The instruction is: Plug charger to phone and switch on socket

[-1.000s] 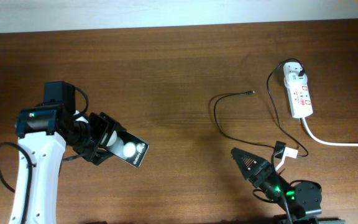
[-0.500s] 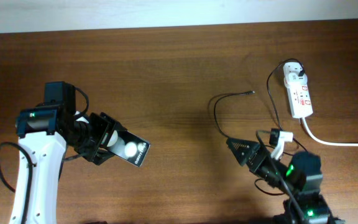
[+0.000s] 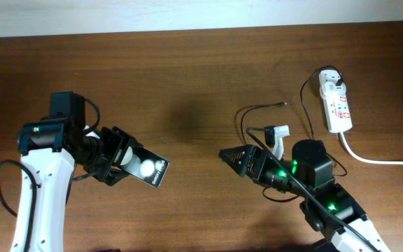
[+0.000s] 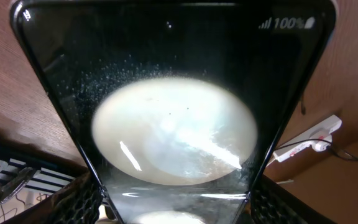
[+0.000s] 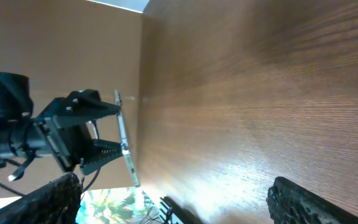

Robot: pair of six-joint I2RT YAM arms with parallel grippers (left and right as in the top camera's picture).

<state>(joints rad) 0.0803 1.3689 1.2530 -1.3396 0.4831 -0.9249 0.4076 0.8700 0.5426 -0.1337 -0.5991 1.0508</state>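
My left gripper [image 3: 119, 163] is shut on the phone [image 3: 149, 171], a flat black phone with white glare spots, held tilted above the table at the left. In the left wrist view the phone [image 4: 173, 112] fills the frame between the fingers [image 4: 176, 208]. My right gripper [image 3: 231, 157] is open and empty, pointing left near the table's middle, apart from the phone. The right wrist view shows its spread fingers [image 5: 179, 208] and the phone [image 5: 124, 146] edge-on ahead. The charger [image 3: 246, 127] is a thin black cable; its tip [image 3: 283, 104] lies free on the table. The white socket [image 3: 336, 106] lies at the far right.
A thick white cord [image 3: 380, 160] runs from the socket off the right edge. A plug [image 3: 334, 84] sits in the socket's far end. The charger cable loops under my right arm. The socket also shows in the left wrist view [image 4: 306, 139].
My right arm has swung up and left from the front edge toward the table's middle, over the cable loop. The left arm and the phone have not moved.
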